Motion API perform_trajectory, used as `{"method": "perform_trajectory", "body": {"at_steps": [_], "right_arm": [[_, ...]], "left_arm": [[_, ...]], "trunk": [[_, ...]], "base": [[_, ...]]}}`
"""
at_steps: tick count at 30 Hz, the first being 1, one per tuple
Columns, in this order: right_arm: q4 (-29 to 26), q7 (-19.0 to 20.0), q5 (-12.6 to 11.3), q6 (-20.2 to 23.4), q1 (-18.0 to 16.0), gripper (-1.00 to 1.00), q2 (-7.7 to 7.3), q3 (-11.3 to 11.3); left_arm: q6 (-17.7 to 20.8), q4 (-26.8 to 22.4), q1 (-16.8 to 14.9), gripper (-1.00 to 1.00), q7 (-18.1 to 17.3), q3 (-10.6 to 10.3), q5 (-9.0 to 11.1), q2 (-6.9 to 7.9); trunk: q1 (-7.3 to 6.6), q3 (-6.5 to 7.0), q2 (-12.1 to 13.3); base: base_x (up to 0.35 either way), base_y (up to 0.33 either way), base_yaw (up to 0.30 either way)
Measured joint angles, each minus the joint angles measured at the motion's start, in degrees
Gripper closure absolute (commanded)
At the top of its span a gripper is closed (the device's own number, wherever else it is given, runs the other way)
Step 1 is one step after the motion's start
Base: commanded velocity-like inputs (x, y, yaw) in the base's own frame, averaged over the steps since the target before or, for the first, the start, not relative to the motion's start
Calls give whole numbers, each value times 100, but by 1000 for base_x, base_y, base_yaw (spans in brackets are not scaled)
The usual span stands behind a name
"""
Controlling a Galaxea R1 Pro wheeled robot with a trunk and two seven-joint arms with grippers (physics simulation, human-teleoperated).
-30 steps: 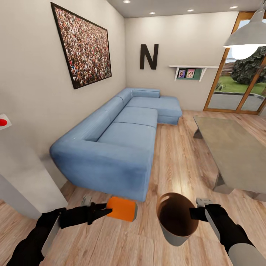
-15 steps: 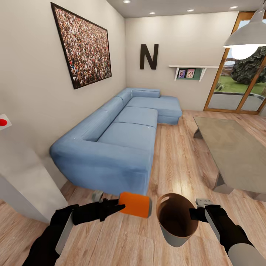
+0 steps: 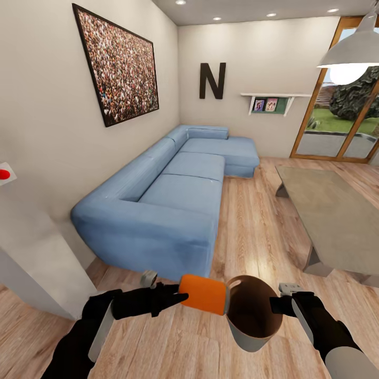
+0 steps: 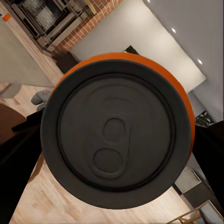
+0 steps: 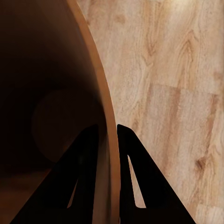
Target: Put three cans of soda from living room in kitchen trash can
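My left gripper (image 3: pixel 176 298) is shut on an orange soda can (image 3: pixel 204 294), held sideways with its dark grey top touching the left rim of the trash can (image 3: pixel 252 316). The left wrist view looks straight at the orange can's dark end with its pull tab (image 4: pixel 116 140). The bin is glossy brown inside and pale grey outside, held above the wood floor by my right gripper (image 3: pixel 275 305), which is shut on its right rim. In the right wrist view the two fingertips (image 5: pixel 88 154) straddle the bin wall (image 5: pixel 108 140). Another orange can is in sight at the top left of that left wrist view.
A blue corner sofa (image 3: pixel 173 200) runs along the left wall, close ahead of my arms. The grey low table (image 3: pixel 337 216) stands at the right. A white counter corner (image 3: pixel 37 263) juts in at the left. Glass doors (image 3: pixel 342 116) lie at the far right.
My left arm has carried the orange can rightward until it reaches the bin's rim. The right arm and the bin have stayed still.
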Motion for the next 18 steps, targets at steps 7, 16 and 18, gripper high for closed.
{"method": "perform_trajectory", "body": {"at_steps": [7, 16, 18], "right_arm": [[3, 0, 3, -5, 0, 100, 9, 0], [3, 0, -2, -6, 0, 100, 17, 5], [3, 0, -7, -6, 0, 100, 17, 5]], "left_arm": [[2, -5, 0, 100, 1, -33, 0, -59], [-10, 104, 0, 100, 40, -26, -31, -212], [-12, 154, 0, 100, 54, -31, -33, -224]], "trunk": [[0, 0, 0], [0, 0, 0], [0, 0, 0]], "base": [[0, 0, 0], [0, 0, 0], [0, 0, 0]]}}
